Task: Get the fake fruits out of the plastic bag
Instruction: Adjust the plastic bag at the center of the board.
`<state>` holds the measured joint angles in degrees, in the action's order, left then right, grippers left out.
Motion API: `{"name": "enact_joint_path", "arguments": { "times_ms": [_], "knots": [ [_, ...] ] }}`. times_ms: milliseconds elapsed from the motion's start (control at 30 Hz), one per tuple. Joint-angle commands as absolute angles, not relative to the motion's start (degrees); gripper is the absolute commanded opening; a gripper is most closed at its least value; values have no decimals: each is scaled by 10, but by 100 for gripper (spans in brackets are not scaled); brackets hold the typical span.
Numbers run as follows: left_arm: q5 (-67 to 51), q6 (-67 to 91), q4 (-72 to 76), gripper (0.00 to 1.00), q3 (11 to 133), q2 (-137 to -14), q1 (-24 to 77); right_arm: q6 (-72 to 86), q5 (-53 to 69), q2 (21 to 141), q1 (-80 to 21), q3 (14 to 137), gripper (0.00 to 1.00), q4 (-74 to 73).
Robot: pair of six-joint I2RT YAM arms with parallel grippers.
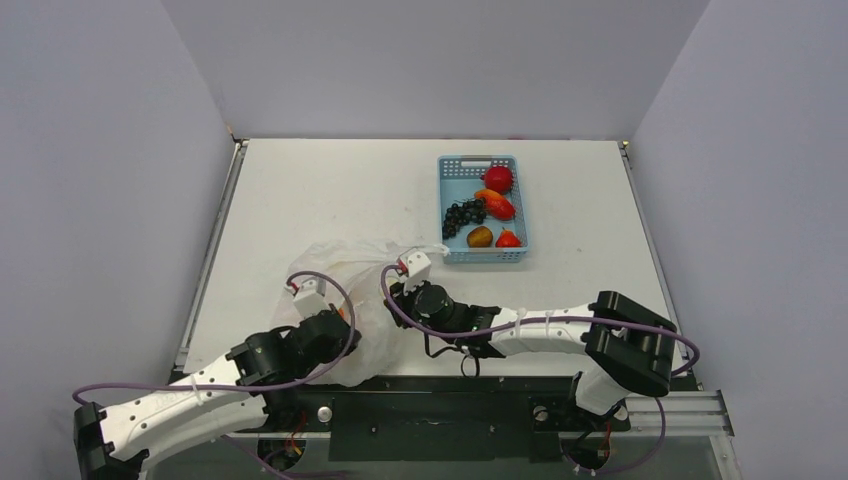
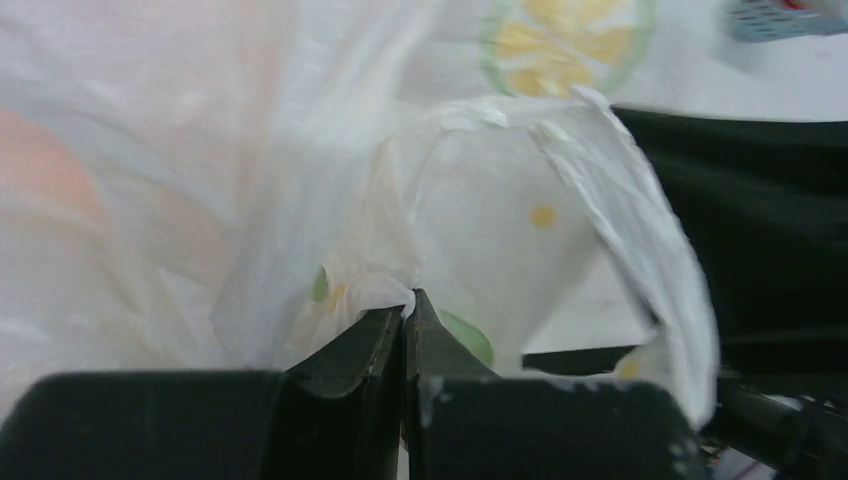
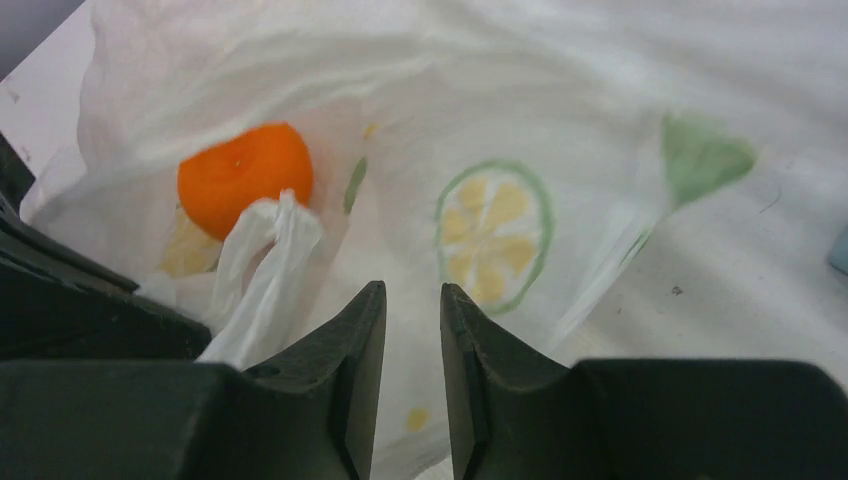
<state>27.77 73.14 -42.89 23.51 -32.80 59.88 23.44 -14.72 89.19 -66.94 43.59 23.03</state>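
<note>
Left hand (image 2: 408,305) pinches plastic bag (image 2: 480,200); right hand (image 3: 412,300) narrowly parted, empty.
Limp, slippery film; the light, smooth orange (image 3: 243,178) inside likely wants gripping across its middle.

You see the plastic bag (image 3: 600,80) translucent white, printed with yellow citrus slices ringed green and green leaf marks | orange (image 3: 245,180) vivid orange | basket (image 1: 483,161) pale blue, slotted | grape bunch (image 1: 463,215) purple-black | kiwi (image 1: 480,237) brown | small red fruit (image 1: 508,239) red | apple (image 1: 498,178) red | mango (image 1: 497,204) red-orange | your table (image 1: 330,190) white
</note>
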Motion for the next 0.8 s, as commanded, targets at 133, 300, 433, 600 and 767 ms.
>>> {"name": "enact_joint_path", "arguments": {
  "times_ms": [133,300,433,600,767],
  "knots": [
    [79,486,-176,0,494,-527,522,283,-69,866,-635,387,29,292],
    [95,518,-202,0,419,-485,574,296,-46,855,-615,365,32,308],
    [162,629,-321,0,302,-331,576,295,-50,851,-631,363,34,302],
    [222,700,-474,0,244,-160,575,293,-66,847,-637,371,36,291],
    [227,707,-477,0,225,-61,575,286,-65,864,-639,395,40,293]
  ]
}}
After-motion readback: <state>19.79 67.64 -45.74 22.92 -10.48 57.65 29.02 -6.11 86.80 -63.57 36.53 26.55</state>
